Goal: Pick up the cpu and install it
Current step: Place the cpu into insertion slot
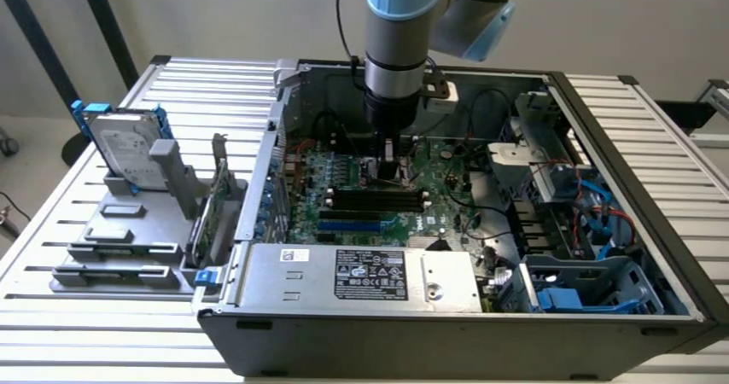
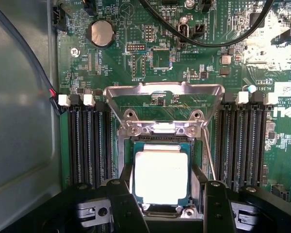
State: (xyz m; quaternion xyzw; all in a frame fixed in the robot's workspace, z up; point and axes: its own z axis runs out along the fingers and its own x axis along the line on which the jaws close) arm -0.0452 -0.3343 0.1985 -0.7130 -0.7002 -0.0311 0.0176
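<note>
Cpu (image 2: 161, 175) sits low inside the open computer case (image 1: 456, 333), directly over the socket (image 2: 161, 141) on the green motherboard (image 2: 136, 29). The gripper (image 2: 162, 188) is clamped on it by two opposite edges, with its jaws set wide to span the chip. In the exterior view the gripper (image 1: 391, 172) reaches straight down into the case, between the banks of memory slots (image 2: 89, 145). The metal load plate (image 2: 163, 92) is hinged up and back, so it seems clear of the chip's path.

I cannot tell whether the chip already rests on the socket or hangs just above it. The step in hand looks like the seating itself. Doing it well probably means keeping the chip level and square to the socket walls. It should travel straight down with no sideways slide, since the contacts underneath are likely to bend under any scraping or tilt. Light force seems right: a chip that is aligned should drop in flat rather than need pressing.
</note>
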